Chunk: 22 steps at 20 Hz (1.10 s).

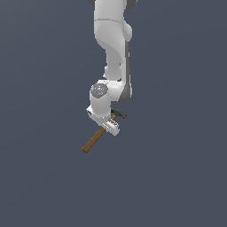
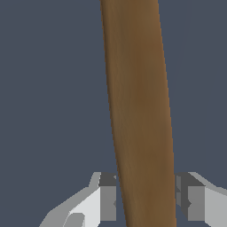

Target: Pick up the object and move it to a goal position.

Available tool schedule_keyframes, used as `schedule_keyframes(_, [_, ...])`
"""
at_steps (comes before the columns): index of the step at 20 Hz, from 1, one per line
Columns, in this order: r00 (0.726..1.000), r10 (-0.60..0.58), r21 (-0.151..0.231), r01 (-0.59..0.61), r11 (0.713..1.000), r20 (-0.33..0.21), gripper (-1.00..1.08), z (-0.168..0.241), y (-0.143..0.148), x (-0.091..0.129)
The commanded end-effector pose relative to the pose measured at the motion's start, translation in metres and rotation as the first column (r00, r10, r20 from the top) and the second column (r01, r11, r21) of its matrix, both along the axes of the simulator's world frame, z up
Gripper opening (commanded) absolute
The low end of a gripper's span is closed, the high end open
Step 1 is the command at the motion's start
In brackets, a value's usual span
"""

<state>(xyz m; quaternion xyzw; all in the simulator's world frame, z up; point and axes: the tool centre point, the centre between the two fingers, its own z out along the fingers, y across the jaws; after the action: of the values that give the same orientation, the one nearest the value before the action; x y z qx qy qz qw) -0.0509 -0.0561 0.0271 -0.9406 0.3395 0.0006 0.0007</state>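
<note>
The fingers [image 2: 107, 201] straddled the hammer [image 1: 95, 138] handle and were closed on both sides of it. The hammer lay on the worktop [image 1: 44, 177], head toward two o'clock in the exterior view, and the grip sat near the head. The long free end might have swung down on lifting.

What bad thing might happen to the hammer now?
The gripper sits around the hammer on its wooden handle, up near the head, so the long end sticks out far to one side. That weight might tip or twist the hammer in the grip. In the wrist view both fingers seem to touch the handle, but it could still slip out.
</note>
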Motion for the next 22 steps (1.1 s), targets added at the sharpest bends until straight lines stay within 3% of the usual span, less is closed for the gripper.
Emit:
schedule_keyframes(1, [1.000, -0.001, -0.001, 0.001, 1.000, 0.004, -1.00, 0.010, -0.004, 0.006])
schedule_keyframes(22, [1.000, -0.003, -0.003, 0.003, 1.000, 0.002, -1.00, 0.162, -0.070, 0.090])
